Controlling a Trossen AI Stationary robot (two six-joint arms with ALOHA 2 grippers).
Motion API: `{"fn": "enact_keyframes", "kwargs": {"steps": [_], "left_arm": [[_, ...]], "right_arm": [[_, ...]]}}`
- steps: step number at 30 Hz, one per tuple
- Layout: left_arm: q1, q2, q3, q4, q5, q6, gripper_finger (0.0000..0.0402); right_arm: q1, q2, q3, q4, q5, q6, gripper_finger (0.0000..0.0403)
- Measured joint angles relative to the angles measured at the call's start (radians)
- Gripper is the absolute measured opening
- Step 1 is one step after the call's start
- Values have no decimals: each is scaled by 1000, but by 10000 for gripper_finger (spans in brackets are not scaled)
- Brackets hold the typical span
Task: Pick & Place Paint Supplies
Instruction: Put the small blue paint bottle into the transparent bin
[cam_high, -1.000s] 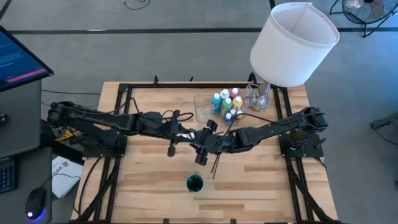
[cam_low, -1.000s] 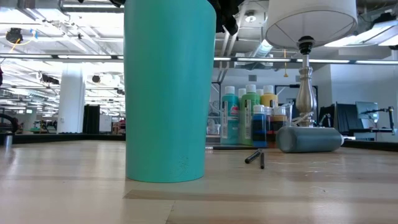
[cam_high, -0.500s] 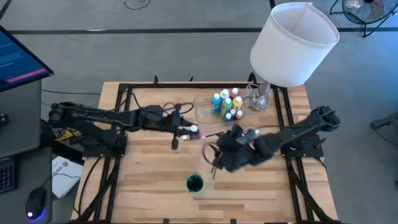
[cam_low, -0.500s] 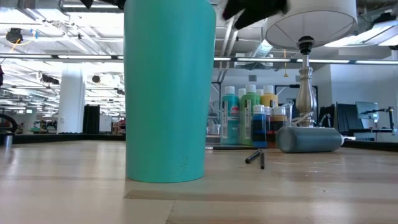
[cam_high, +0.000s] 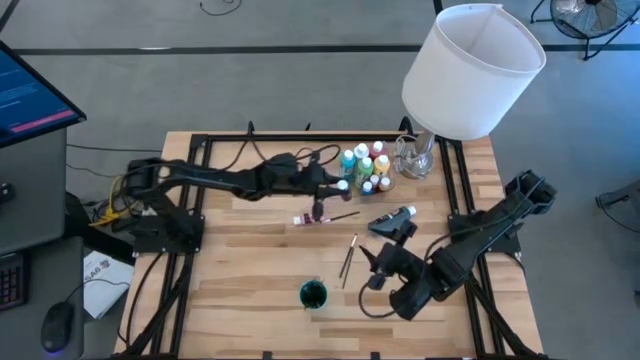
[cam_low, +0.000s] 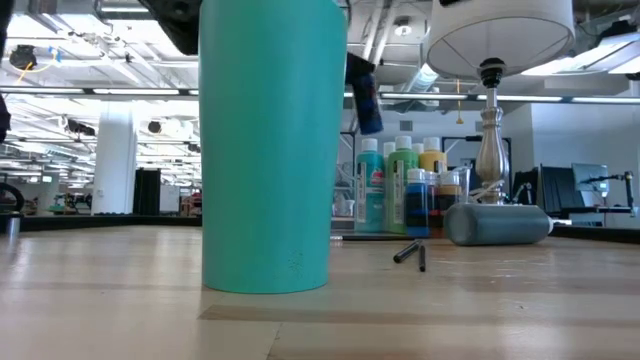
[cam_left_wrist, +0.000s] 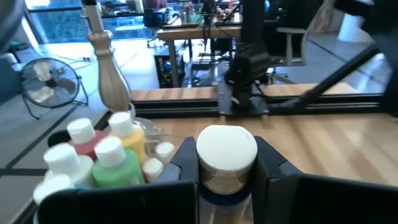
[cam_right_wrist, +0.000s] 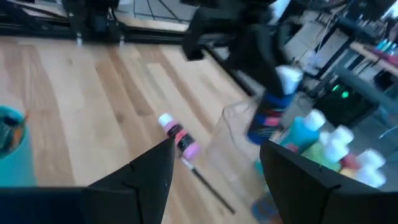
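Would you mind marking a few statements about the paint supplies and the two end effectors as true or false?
1. The left end effector is shut on a white-capped blue bottle. True.
2. The pink bottle stands upright in the clear tray. False: it lies on its side on the table, outside the tray.
3. The right end effector is open and holds nothing. True.
4. The teal cup sits beside the lamp. False: it stands near the table's front edge, far from the lamp.
5. A dark brush lies on the table between the pink bottle and the teal cup. True.
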Motion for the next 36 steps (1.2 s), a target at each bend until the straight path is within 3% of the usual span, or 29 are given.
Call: {"fn": "enact_keyframes", "kwargs": {"steps": [6, 9, 15, 18, 23, 26, 36], "left_arm": [[6, 115, 100, 6, -38, 3, 23], [6, 145, 121, 14, -100, 2, 23], [12, 159, 117, 30, -209, -34, 23], [24, 159, 117, 59, -210, -82, 23], [20, 158, 116, 71, -214, -101, 23], [6, 167, 116, 76, -235, -101, 23], [-6, 264, 115, 126, -318, -136, 23]], "right_arm": [[46, -11, -179, 73, -87, 107, 230], [82, -10, -261, 232, -98, 92, 230], [133, -10, -396, 662, -138, -101, 230], [134, -9, -447, 906, -260, -272, 230], [103, -9, -499, 1238, -572, -519, 230], [93, -10, -502, 1271, -655, -559, 230], [100, -9, -503, 1238, -654, -555, 230]]}}
